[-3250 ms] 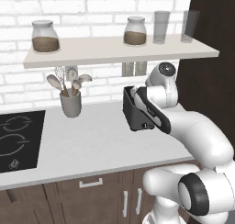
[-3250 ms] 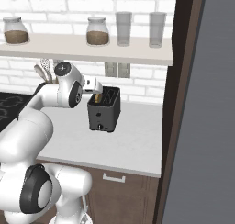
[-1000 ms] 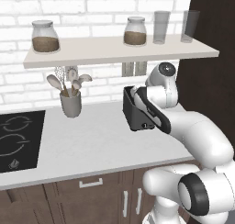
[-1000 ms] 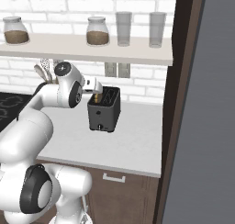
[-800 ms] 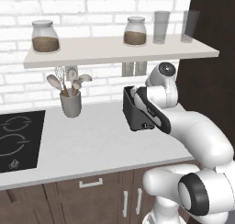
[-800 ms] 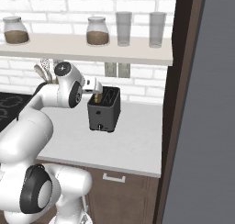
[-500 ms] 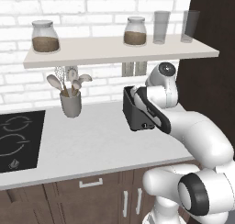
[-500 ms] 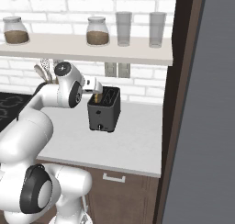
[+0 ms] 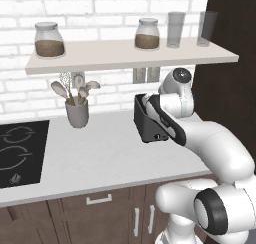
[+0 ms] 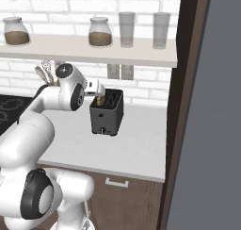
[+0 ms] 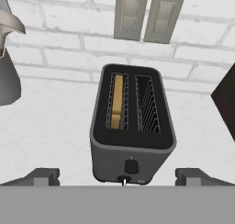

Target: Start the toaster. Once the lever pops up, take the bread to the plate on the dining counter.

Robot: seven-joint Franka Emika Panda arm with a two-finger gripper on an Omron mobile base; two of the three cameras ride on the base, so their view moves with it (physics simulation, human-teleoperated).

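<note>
**Toaster already started, bread in its slot**

On the worktop [image 9: 100,153] below the brick wall, left to right in the left base view, lie a black hob [image 9: 20,150], a grey utensil cup [image 9: 77,113] and the toaster [image 9: 150,120], with the arm reaching over it. By the look of it the toaster has already been started. The bread [image 11: 118,101] sits deep in the left slot of the toaster [image 11: 132,126], only its tan top edge showing, while the right slot holds nothing but its wire guides. Whether the lever at the front has been pressed cannot be told; the small dark knob [image 11: 131,166] low on the front face is untouched by any finger. Lifting the slice and carrying it to the plate are both left to do.

The claw [image 11: 118,177] hovers above and just in front of the toaster, its two fingertips [image 11: 43,176] spread wide apart, gripping nothing. The toaster's front lies between them, near but apart, and the bread lies further ahead, beyond the fingertips.
</note>
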